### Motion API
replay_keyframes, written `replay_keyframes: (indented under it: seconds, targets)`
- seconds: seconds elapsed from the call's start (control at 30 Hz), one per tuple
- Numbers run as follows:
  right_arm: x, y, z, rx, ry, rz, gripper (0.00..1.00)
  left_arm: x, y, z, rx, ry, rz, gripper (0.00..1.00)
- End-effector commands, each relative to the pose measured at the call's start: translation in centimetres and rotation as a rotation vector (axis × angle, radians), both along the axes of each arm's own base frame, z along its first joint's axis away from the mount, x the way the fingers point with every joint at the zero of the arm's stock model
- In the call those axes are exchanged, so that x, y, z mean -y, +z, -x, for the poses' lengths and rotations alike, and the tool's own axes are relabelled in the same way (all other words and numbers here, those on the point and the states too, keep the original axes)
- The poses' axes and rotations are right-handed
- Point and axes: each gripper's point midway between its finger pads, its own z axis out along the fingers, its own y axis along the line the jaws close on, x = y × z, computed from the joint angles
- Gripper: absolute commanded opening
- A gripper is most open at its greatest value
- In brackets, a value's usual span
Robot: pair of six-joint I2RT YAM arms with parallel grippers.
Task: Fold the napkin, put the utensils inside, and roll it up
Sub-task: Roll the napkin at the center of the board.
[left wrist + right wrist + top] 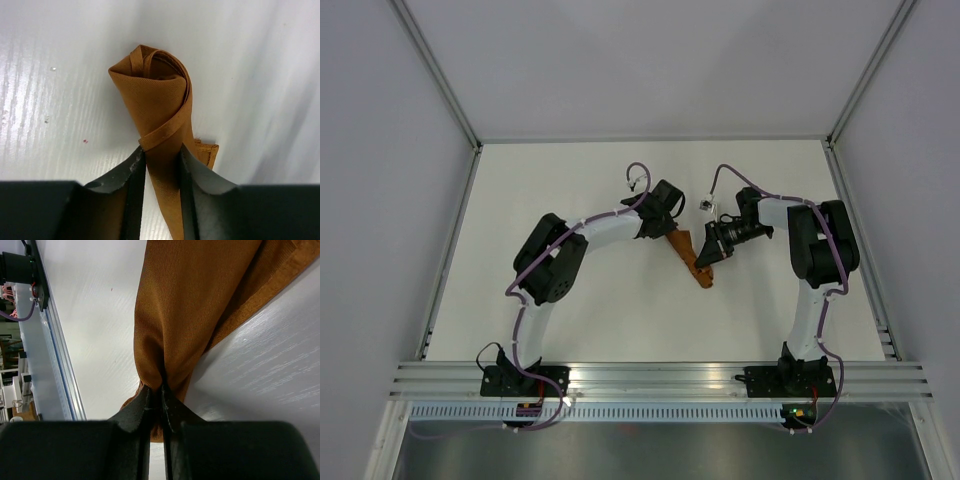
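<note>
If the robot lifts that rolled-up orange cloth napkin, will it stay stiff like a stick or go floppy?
Probably floppy: the rust-orange rolled cloth napkin bunches into soft creases where the right fingers pinch it. It likely weighs little, being thin fabric. Its loose outer wrap looks apt to unroll if let go.

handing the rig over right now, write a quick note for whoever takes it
Left gripper: closed around the narrow end of the napkin, fingers touching it on both sides.
Right gripper: pinched shut on a fold of the same napkin.
Napkin: loosely rolled, between the two grippers at mid table.
Knife: not visible in any view; cannot tell if it is inside the roll.
Done: folding and rolling look finished.
Left: probably check the knife is inside, then release.
</note>
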Motion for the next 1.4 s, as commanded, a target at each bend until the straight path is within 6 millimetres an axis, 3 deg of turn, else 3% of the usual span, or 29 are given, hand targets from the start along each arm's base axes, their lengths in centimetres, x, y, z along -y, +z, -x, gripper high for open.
replay_keyframes:
  seconds: [0.0, 0.23, 0.3, 0.4, 0.67, 0.9, 1.27, 1.37]
  targets:
    - [2.2, -3.9, 2.0, -0.044, 0.049, 0.149, 0.14, -0.9, 0.9, -1.0, 0.008, -0.005, -0.097, 0.28]
    - [2.3, -3.1, 0.9, 0.033, 0.030, 0.172, 0.44, -1.3, 1.2, -1.4, -0.011, -0.126, -0.234, 0.06]
    - [2.4, -2.7, 0.5, 0.059, 0.023, 0.180, 0.54, -1.1, 1.4, -1.9, -0.008, -0.154, -0.262, 0.03]
    - [2.6, -2.0, -0.3, 0.106, 0.007, 0.197, 0.60, -1.4, 1.3, -2.2, -0.025, -0.227, -0.338, 0.03]
    - [3.5, 0.6, -3.6, 0.333, -0.103, 0.254, 0.62, -2.1, 0.8, -2.1, -0.065, -0.278, -0.412, 0.02]
    - [4.4, 3.1, -4.9, 0.492, -0.175, 0.291, 0.64, -2.4, 0.1, -2.3, -0.093, -0.302, -0.466, 0.02]
    - [4.5, 2.8, -6.5, 0.521, -0.215, 0.313, 0.63, -3.1, 1.5, -3.1, -0.097, -0.318, -0.569, 0.07]
    - [4.5, 3.1, -6.9, 0.529, -0.237, 0.311, 0.63, -3.5, 0.6, -3.0, -0.122, -0.323, -0.595, 0.09]
